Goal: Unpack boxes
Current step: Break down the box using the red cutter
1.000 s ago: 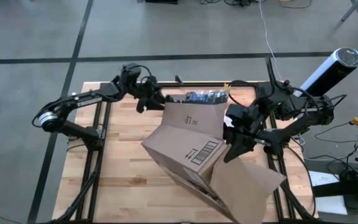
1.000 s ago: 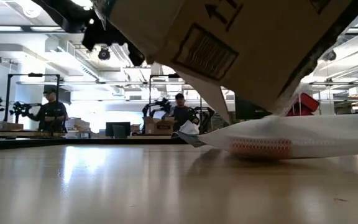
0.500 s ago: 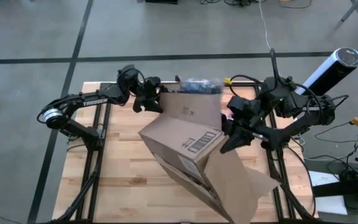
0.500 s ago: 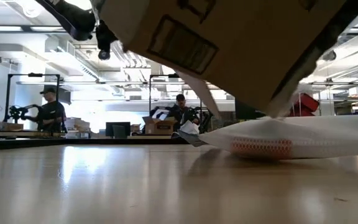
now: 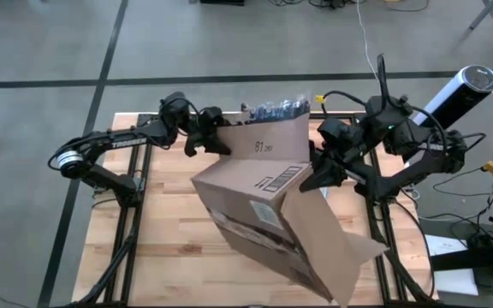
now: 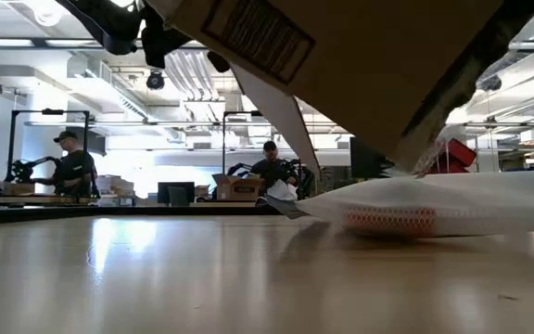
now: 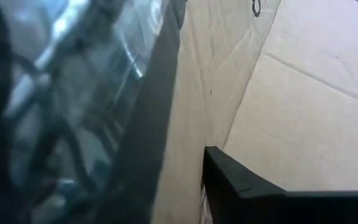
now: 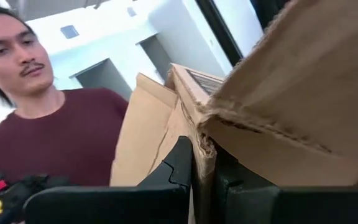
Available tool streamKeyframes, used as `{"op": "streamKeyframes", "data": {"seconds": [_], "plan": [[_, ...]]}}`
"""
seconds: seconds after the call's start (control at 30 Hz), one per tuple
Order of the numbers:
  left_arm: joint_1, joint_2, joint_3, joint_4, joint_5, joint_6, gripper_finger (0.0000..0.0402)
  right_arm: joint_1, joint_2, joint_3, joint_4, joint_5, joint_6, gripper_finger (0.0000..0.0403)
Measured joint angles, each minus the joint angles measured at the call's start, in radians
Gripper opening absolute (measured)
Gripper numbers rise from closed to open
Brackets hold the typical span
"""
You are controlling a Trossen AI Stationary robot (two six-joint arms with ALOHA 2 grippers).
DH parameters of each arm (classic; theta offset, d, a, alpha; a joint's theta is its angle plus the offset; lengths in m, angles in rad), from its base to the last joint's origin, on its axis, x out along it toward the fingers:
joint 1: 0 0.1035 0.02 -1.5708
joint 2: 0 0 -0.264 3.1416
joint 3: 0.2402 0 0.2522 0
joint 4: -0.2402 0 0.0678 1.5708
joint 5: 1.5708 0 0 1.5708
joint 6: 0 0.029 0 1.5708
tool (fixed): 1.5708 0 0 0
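Note:
A big brown cardboard box [image 5: 255,214] with a barcode label hangs tilted over the table's middle, clear of the table top in the low view [image 6: 360,65]. One flap [image 5: 268,145] stands up at its far side, and a long flap [image 5: 332,248] trails toward the near right. My left gripper [image 5: 217,139] is shut on the far flap's left edge. My right gripper [image 5: 313,180] is shut on the box's right edge. Shiny clear packing tape runs along the far flap's top edge. My left gripper pinches the upright far flap at its left edge [image 7: 194,124] between its two fingers, coming level from the table's left. The flap stands upright in the hold. My right gripper pinches a torn cardboard edge [image 8: 204,146] on the box's right side between its two fingers, coming from the right. The box hangs tilted, clear of the table.
A white padded pouch [image 6: 434,206] lies on the table under the box, with a small red tool [image 6: 459,154] behind it. Bare wooden table [image 5: 169,231] shows at the left and near sides. A person stands close beyond the table [image 8: 48,124]; others work in the room behind [image 6: 72,167].
My right gripper has gone up and toward the far edge with the box's right edge. The box has tipped further, its labelled face swinging up and toward the far side. My left gripper has taken hold of the upright flap's left edge.

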Motion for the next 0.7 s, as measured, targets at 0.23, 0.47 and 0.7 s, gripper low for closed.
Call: {"op": "streamKeyframes", "data": {"seconds": [0.23, 0.47, 0.7], "plan": [[-0.001, -0.035, 0.0, -0.21, -0.151, -0.061, 0.0001, -0.05, -0.022, 0.002, -0.08, 0.165, -0.078, 0.0], [0.008, -0.112, -0.001, -0.587, -0.28, 0.029, 0.0, -0.095, -0.041, 0.0, -0.253, 0.299, -0.091, 0.0001], [0.034, -0.172, -0.001, -0.765, -0.298, 0.027, 0.0, -0.143, -0.046, 0.001, -0.334, 0.409, -0.071, 0.0001]]}}
